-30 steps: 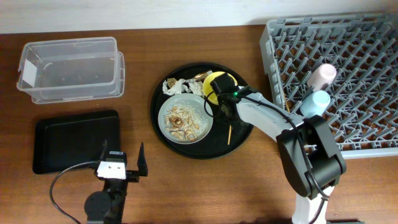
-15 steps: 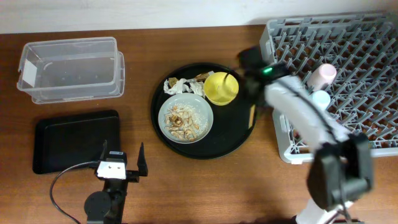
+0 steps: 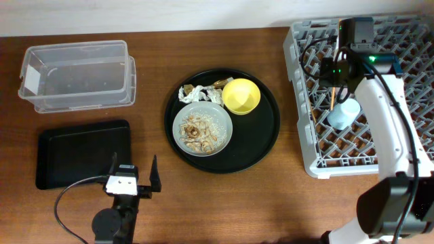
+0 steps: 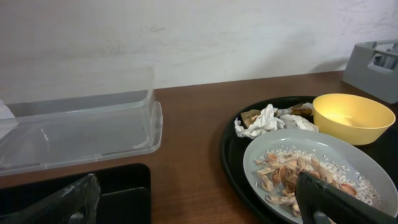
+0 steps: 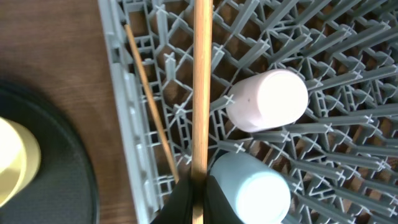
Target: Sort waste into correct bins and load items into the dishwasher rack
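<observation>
The brown wooden counter (image 3: 224,203) carries everything. The grey dishwasher rack (image 3: 293,68) fills the upper right of the overhead frame. A round black tray (image 3: 261,146) sits at centre, with the clear plastic box (image 3: 74,46) at upper left and the flat black tray (image 3: 81,152) just below it.

The left hand (image 3: 133,173) hovers low over the counter at lower left beside the flat tray, fingers spread wide, holding nothing.

On the round tray, the grey-green plate (image 3: 224,120) sits just beside the yellow-green bowl (image 3: 241,95) (whether they touch I cannot tell). In the rack, the blue cup (image 5: 252,186) and pink cup (image 5: 267,99) stand close together.

The right hand (image 5: 198,190) is above the rack, clamped on a wooden chopstick (image 5: 201,81). A second chopstick (image 5: 149,93) lies on the lattice near the rack's left wall.

Crumpled tissue (image 3: 196,93) lies above the plate, food scraps (image 3: 196,132) on it, and the gold-brown wrapper (image 3: 218,83) beside the bowl.
</observation>
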Robot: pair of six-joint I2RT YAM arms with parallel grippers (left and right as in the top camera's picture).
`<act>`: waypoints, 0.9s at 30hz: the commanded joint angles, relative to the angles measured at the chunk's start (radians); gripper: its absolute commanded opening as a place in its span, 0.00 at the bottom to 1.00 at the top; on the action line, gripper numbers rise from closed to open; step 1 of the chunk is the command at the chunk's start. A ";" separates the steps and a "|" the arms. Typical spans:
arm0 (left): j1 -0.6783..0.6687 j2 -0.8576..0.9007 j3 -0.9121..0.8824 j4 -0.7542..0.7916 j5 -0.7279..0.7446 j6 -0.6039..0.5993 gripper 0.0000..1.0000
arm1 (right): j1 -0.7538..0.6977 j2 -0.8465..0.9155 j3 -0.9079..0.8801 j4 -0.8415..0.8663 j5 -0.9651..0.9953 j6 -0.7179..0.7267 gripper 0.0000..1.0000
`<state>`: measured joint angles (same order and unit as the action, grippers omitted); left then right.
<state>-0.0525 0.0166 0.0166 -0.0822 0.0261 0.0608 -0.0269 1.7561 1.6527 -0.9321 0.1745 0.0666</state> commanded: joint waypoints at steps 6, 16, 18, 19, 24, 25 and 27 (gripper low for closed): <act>-0.005 -0.004 -0.008 0.000 -0.004 0.012 0.99 | -0.006 0.103 0.000 0.016 -0.102 -0.037 0.05; -0.005 -0.004 -0.008 0.000 -0.004 0.012 0.99 | -0.006 0.111 0.002 -0.043 -0.130 -0.032 0.61; -0.005 -0.004 -0.008 0.000 -0.004 0.012 0.99 | -0.006 0.104 0.003 -0.057 -0.130 -0.025 0.62; -0.005 -0.004 -0.008 0.000 -0.004 0.012 0.99 | -0.006 0.100 0.003 -0.061 -0.130 -0.025 0.62; -0.005 -0.004 -0.008 0.000 -0.004 0.012 0.99 | -0.006 0.069 0.003 -0.079 -0.124 -0.002 0.62; -0.005 -0.004 -0.008 0.000 -0.004 0.012 0.99 | -0.006 0.068 0.003 -0.082 -0.121 0.008 0.63; -0.005 -0.004 -0.008 0.000 -0.004 0.012 0.99 | -0.006 0.064 0.003 -0.084 -0.117 0.050 0.62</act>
<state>-0.0525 0.0166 0.0166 -0.0822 0.0261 0.0608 -0.0319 1.8595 1.6524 -1.0119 0.0509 0.0521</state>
